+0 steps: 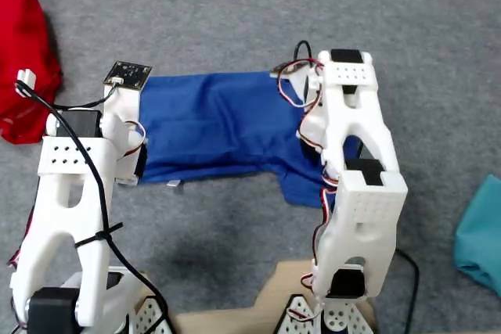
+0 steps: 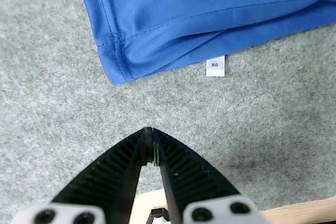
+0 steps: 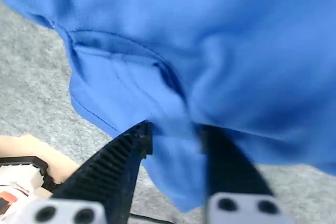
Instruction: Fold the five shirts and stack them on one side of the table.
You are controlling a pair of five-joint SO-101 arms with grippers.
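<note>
Left gripper: fingers pressed together, empty, over grey mat, just short of blue shirt corner. Right gripper: fingers apart, straddling blue shirt fold. Blue shirt spread on mat between arms.

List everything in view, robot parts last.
blue shirt: one, blue, spread mid-table
tag: one, white, beside the blue shirt's near edge
red cloth: one, red, bunched at the table's left edge
teal cloth: one, teal, at the right edge
table: one, grey
board: one, pale wood, at the near edge
left gripper: one, black, shut, empty, over bare table by the shirt's corner
right gripper: one, black, open, blue cloth between its jaws
</note>
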